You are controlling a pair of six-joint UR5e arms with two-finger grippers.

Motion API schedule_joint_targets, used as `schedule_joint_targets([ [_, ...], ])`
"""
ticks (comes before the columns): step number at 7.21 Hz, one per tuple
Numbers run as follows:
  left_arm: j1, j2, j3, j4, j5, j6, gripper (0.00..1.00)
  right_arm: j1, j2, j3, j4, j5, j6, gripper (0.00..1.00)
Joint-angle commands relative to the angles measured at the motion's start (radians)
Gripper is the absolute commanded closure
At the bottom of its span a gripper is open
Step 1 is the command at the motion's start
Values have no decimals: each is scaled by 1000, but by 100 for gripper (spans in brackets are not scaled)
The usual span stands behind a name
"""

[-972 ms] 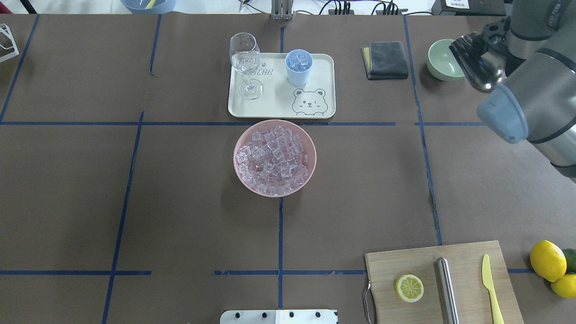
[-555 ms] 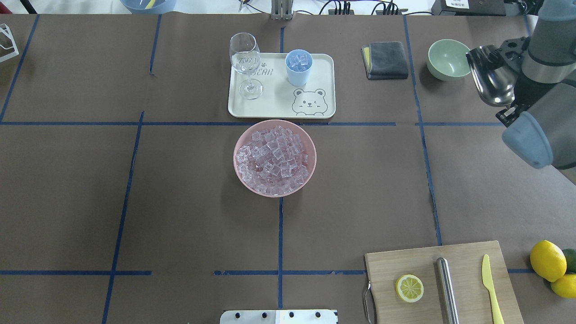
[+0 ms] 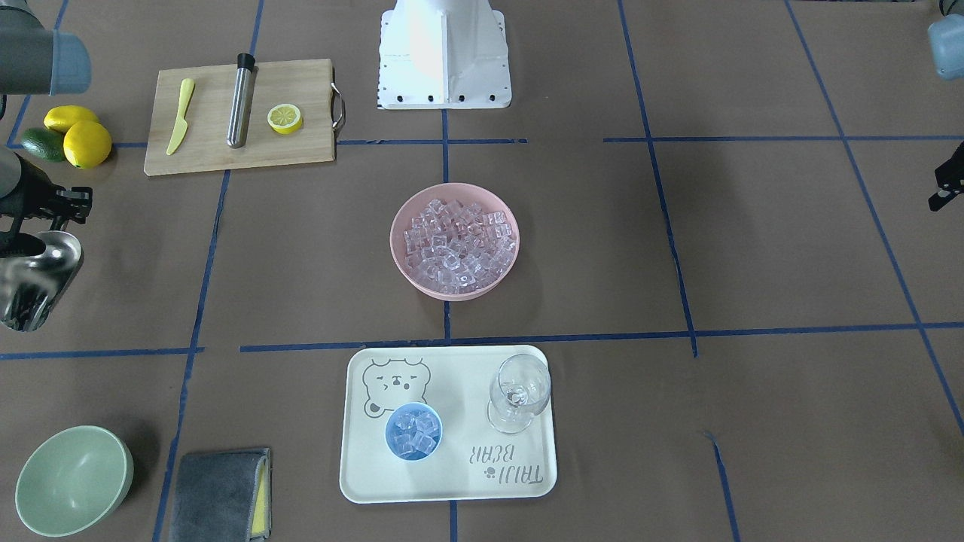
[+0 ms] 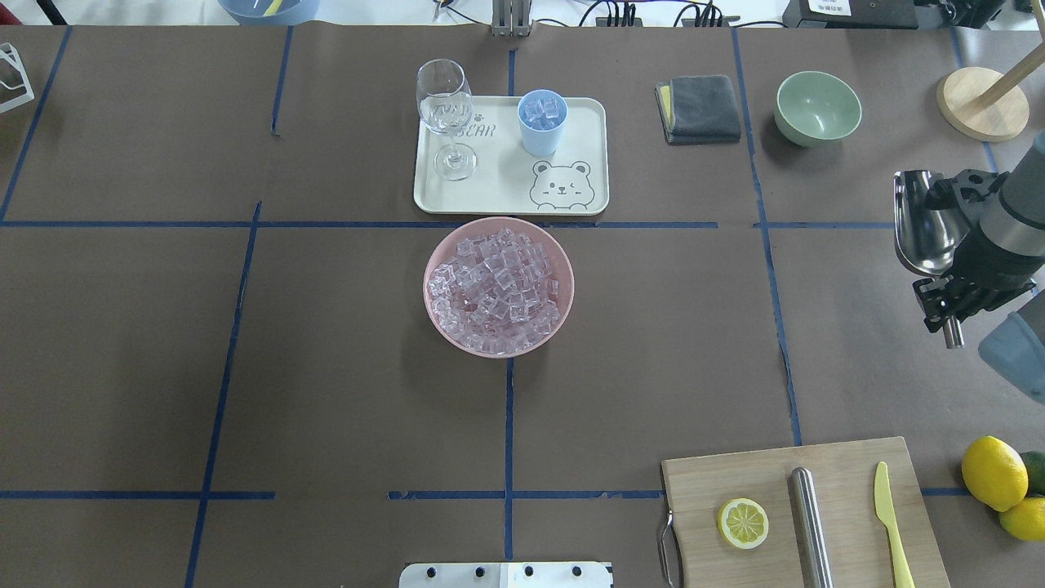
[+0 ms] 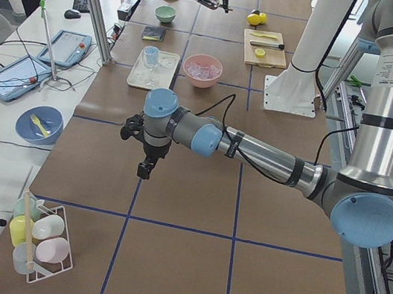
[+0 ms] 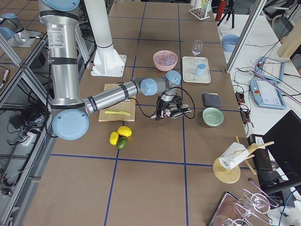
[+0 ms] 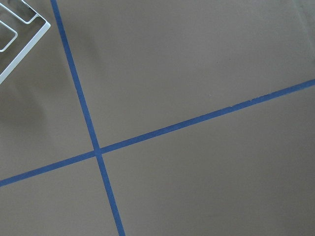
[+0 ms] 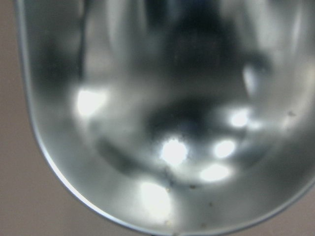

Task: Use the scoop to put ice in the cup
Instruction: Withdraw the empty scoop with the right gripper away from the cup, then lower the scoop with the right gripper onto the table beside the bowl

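Observation:
The steel scoop point(image 4: 922, 224) is held in my right gripper point(image 4: 947, 292) by its rod handle, above the table near the right edge. Its trough is empty in the right wrist view point(image 8: 167, 123). It also shows in the front view point(image 3: 34, 278). The light-blue cup point(image 4: 542, 122) stands on the tray and holds a few cubes point(image 3: 413, 433). Most of the ice point(image 4: 496, 282) is heaped in a pink bowl point(image 4: 563, 282) at the table's middle. My left gripper point(image 5: 144, 170) hangs over bare table far to the left; I cannot tell whether it is open or shut.
A white tray point(image 4: 498, 184) also carries a clear stemmed glass point(image 4: 445, 114). A grey cloth point(image 4: 698, 108) and a pale-green bowl point(image 4: 817, 106) lie at the far right. A cutting board point(image 4: 849, 469) with a lemon half, steel cylinder and knife is near right. Lemons point(image 4: 993, 472) lie beside it.
My right arm has carried the scoop from beside the green bowl back toward the robot along the right edge. The scoop has turned so its handle points toward the robot.

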Motion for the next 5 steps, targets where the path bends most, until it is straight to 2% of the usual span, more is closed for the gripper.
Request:
schedule_joint_targets([
  [1,0,1,7,0,1,3,0,-48,-5,-49,6,67,2,100],
  [5,0,-2,12,-1,-1,5,0,-71,7,-89,4,100,3,100],
])
